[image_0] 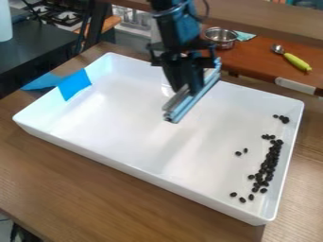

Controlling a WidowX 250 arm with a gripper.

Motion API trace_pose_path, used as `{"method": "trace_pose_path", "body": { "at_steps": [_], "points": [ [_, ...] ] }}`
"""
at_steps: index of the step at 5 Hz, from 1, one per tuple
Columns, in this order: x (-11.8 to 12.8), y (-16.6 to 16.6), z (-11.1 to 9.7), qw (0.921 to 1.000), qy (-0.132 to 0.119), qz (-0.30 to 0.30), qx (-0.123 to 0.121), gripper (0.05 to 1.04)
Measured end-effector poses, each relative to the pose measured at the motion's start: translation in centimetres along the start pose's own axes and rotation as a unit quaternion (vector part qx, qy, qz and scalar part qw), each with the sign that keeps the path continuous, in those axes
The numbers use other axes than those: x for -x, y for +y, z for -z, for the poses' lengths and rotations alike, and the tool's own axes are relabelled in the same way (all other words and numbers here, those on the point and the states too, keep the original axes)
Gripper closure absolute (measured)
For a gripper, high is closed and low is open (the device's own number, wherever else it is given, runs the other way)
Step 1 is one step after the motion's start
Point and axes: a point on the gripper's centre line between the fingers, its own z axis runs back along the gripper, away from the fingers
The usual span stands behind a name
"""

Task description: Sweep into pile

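A brown wood surface (75, 189) carries the white tray (135, 175); blue tape (74, 85) is stuck over its left wall in view. Behind, a metal pot (221, 38) and a green-handled scoop (293, 59) are set on a reddish board (252, 59).

Hand (191, 90): clenched on a long bar (183, 108), which is held at a slant over the middle of the tray, apart from the beans. Whether its low end touches the floor can't be told.

Status: partly done, by judgement. The dark beans (270, 163) are mostly bunched in a ragged strip near the right wall, densest mid-strip. Left to gather: a small clump (283, 118) toward the far corner, two strays (239, 153) inboard, and a few loose ones (242, 200) at the near end. A compact pile is not yet formed. Short inward strokes from both strip ends are probably needed; beans could be scattered if pushed too fast.
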Motion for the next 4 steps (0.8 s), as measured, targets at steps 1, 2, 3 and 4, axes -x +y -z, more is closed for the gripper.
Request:
{"method": "trace_pose_path", "body": {
  "at_steps": [1, 2, 3, 4],
  "points": [
    [1.8, 3.6, 0.9, 0.9989, 0.015, 0.019, -0.04, 0.758],
    [4.0, 6.0, 2.6, 0.9942, 0.039, 0.05, -0.086, 0.758],
    [6.0, 7.8, 4.3, 0.9878, 0.053, 0.066, -0.131, 0.758],
    [6.6, 7.9, 4.5, 0.9867, 0.043, 0.07, -0.141, 0.758]
  ]
}}
